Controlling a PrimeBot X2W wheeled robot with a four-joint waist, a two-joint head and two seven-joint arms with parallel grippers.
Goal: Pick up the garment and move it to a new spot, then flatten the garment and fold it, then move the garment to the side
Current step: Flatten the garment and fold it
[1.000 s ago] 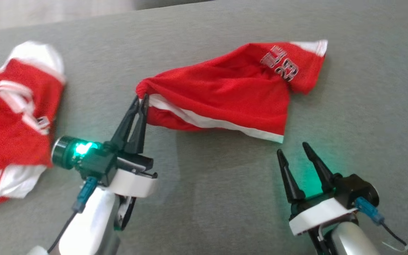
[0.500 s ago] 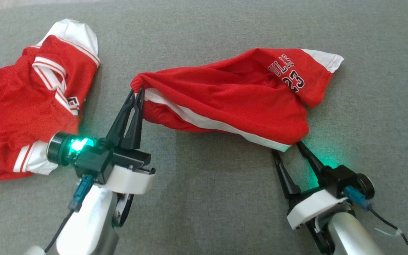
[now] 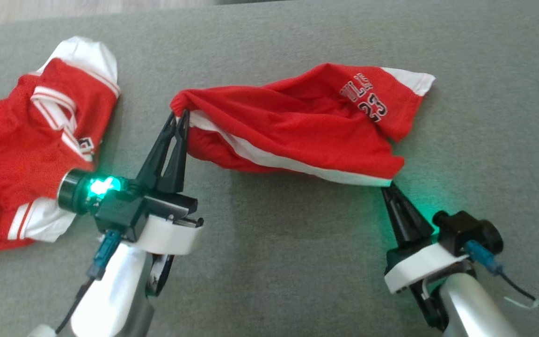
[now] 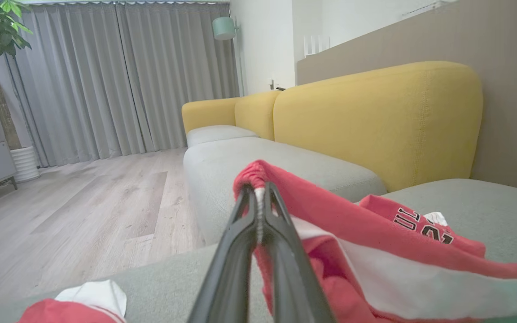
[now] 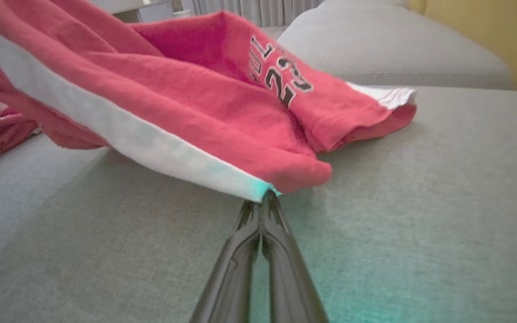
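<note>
- The red number-23 garment sits mid-cushion on the grey woven sofa seat, stretched between the two grippers. Its near edge is lifted clear of the fabric, and its far end rests on the seat.
- Its cloth is a soft, slightly fuzzy knit, gathered into long folds. A smooth white band runs along the near edge from one gripper to the other.
- Dark outlined lettering and a "23" sit near its far right end, beside a white corner with thin red stripes.
- The left gripper has its long dark tapered fingers pressed together on a bunched red-and-white knot at the garment's left end. The left wrist view shows white cloth squeezed between the ribbed inner faces.
- The right gripper is closed to a single point, pinching the right corner of the white band. In the right wrist view the tips meet at that corner, which carries a green tint.
- A red jersey T-shirt lies crumpled at the seat's left, well apart from the held garment. It has rounded white sleeves, red-and-white striped trim and a small white label.
- A round housing on the left wrist glows with a green light.
- Behind the seat are smooth, rounded yellow backrests, pleated grey curtains and a pale wood-plank floor.
</note>
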